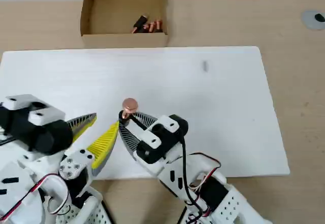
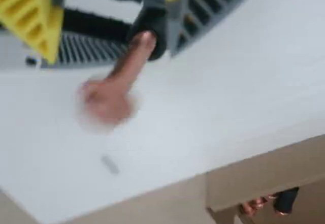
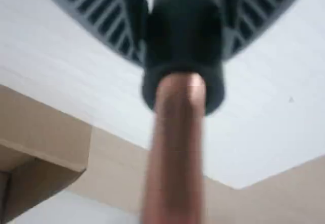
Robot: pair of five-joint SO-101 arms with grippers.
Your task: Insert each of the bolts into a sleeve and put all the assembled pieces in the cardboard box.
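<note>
item: black sleeve (image 3: 183, 36), copper bolt (image 3: 175, 148) seated in it, clamped between right gripper's (image 1: 127, 116) grey fingers; left gripper (image 1: 106, 121) just beside, yellow fingers spread.

left arm (image 1: 35, 127): black-and-white, low, left of the black cylindrical sleeve (image 3: 183, 41) | left claw (image 1: 106, 121): yellow ribbed fingers spread apart, tips just beside the sleeve | right arm (image 1: 162, 137): angled up to the sleeve from the near side | right claw (image 1: 128, 118): grey ribbed fingers clamped around the sleeve
</note>
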